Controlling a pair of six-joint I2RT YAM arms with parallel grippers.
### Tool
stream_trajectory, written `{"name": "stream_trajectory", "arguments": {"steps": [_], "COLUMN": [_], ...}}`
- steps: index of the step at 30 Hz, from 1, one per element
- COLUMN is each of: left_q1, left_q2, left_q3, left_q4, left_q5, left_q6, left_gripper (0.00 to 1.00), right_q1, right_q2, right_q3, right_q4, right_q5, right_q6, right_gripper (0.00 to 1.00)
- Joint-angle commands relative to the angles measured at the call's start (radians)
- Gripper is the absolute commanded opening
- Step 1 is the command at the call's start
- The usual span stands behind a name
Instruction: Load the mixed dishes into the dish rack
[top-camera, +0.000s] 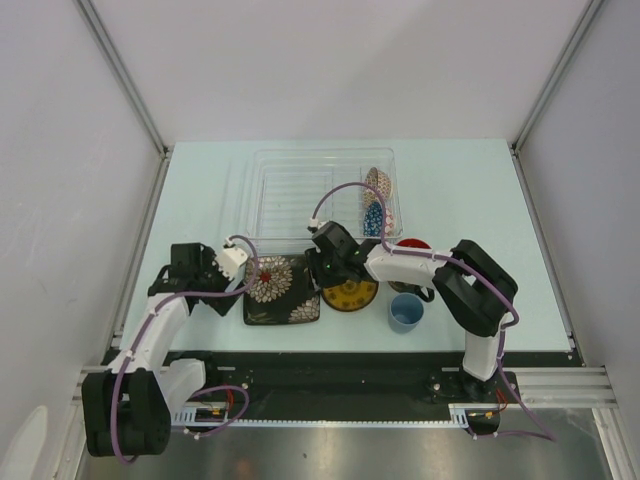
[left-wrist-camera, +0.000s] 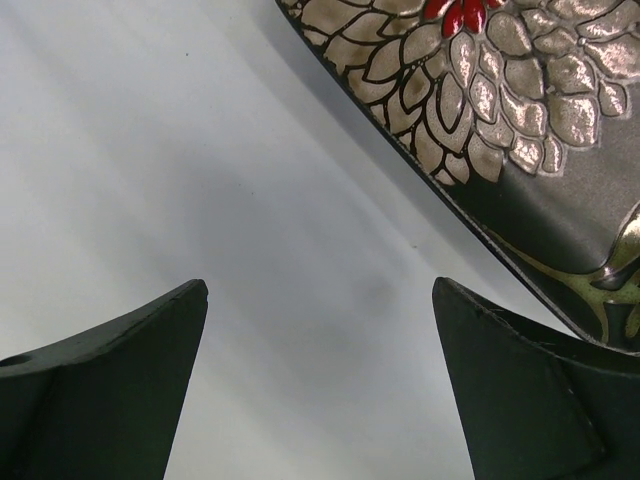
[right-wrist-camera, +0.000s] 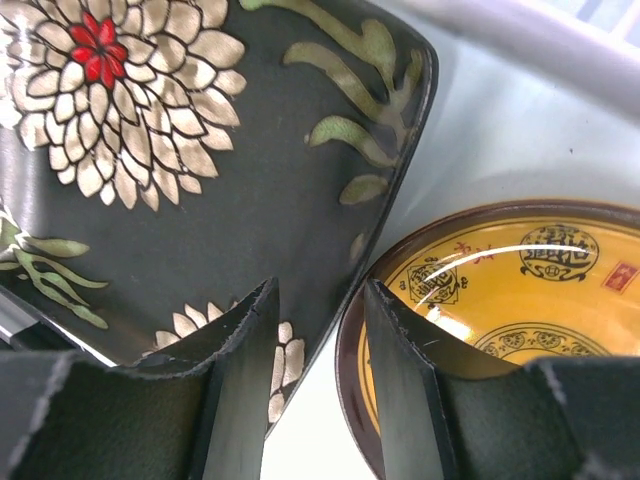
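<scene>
The black square floral plate lies flat in front of the clear dish rack. The yellow round saucer sits just right of it. My right gripper hovers over the gap between them, slightly open in the right wrist view, with one finger over the plate and the other over the saucer. My left gripper is open and empty at the plate's left edge. The beige bowl and blue bowl stand on edge in the rack's right side.
The red-inside dark mug stands right of the saucer, partly under my right arm. The small light-blue cup stands near the front edge. White walls enclose the table on three sides.
</scene>
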Motion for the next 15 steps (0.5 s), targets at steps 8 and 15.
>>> {"name": "stream_trajectory", "arguments": {"steps": [8, 15], "left_q1": [0.004, 0.0], "left_q2": [0.041, 0.058], "left_q3": [0.009, 0.011], "left_q4": [0.078, 0.088], "left_q5": [0.079, 0.085], "left_q6": [-0.025, -0.025], "left_gripper": [1.0, 1.0], "right_q1": [0.026, 0.043], "right_q2": [-0.005, -0.006], "right_q3": [0.001, 0.019], "right_q4": [0.073, 0.071], "right_q5": [-0.024, -0.034], "right_q6": [0.024, 0.027], "right_gripper": [0.44, 0.43]}}
